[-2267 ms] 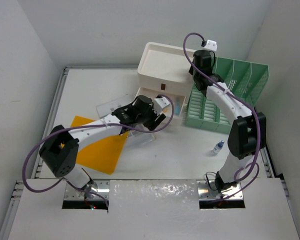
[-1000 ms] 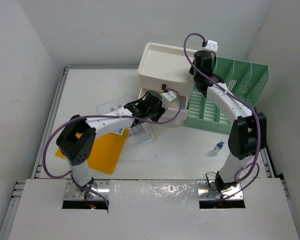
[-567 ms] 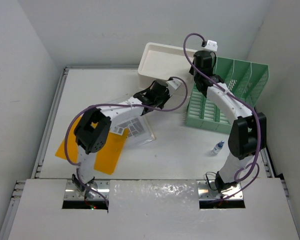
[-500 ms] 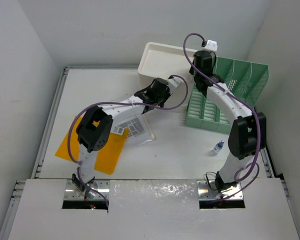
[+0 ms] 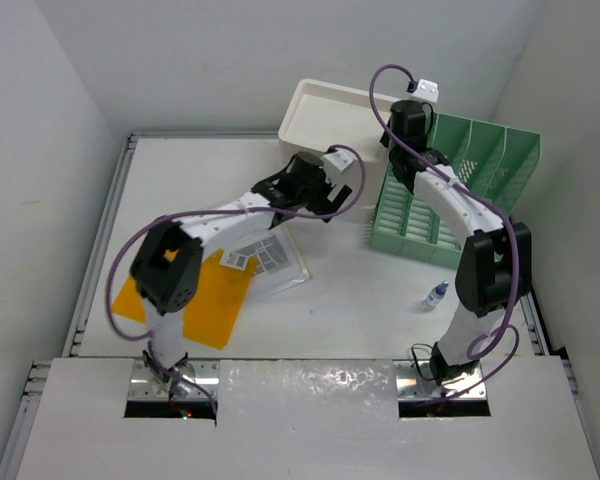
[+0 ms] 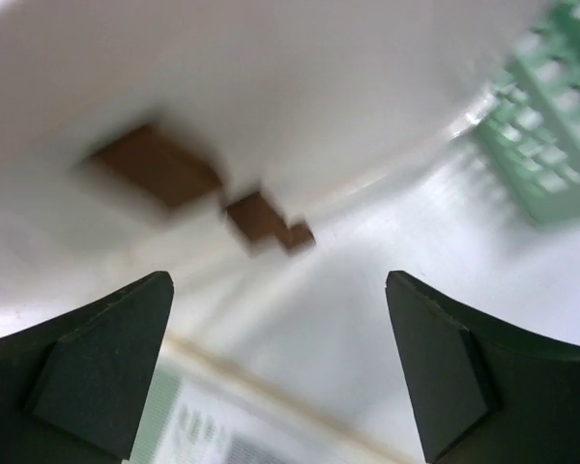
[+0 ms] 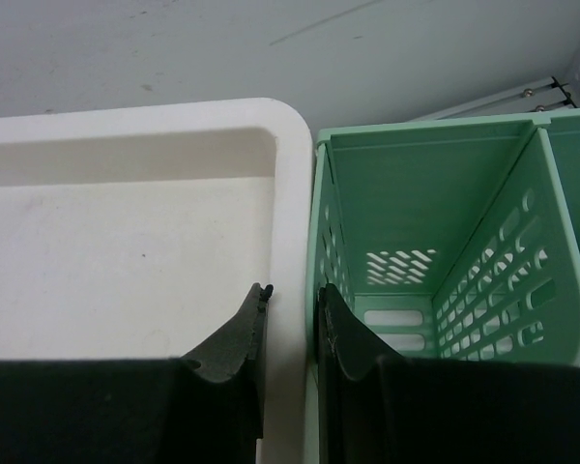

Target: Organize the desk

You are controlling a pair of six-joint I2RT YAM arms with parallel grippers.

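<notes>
**Entry: bench** [image 5: 180,170]

- **Location:** under everything. It is white and flat with metal rails at its edges, running from the arm bases to the back wall.
- **Handling (my judgement):** rigid and fixed, so I take no hold on it. The top looks smooth, so flat items will probably slide before they lift.

**Carried on it**
- **box** [image 5: 302,100]: white, back centre. It looks like stiff, light plastic, and the rim is the natural hold.
- **rack** [image 5: 450,190]: green and slotted, just beside the box on its right.
- **sheet** [image 5: 205,310]: orange, near left. I judge it thin and limp, so I would pinch a free corner.
- **sleeve** [image 5: 275,255]: clear, with printed paper inside, overlapping the sheet's right side. It is likely slick, so I would take it by an edge.
- **bottle** [image 5: 436,294]: small, near right, well apart from the rest. It probably weighs little and tips easily, so I would grip it round the body.

**Tools**
- **left tool** [image 6: 275,280]: jaws wide apart with nothing between them, close in front of the box's white face. The wrist view is blurred, and I cannot identify the brown marks there.
- **right tool** [image 7: 292,290]: closed on the box's rim. One finger is inside the tray top and the other is inside the rack.
</notes>
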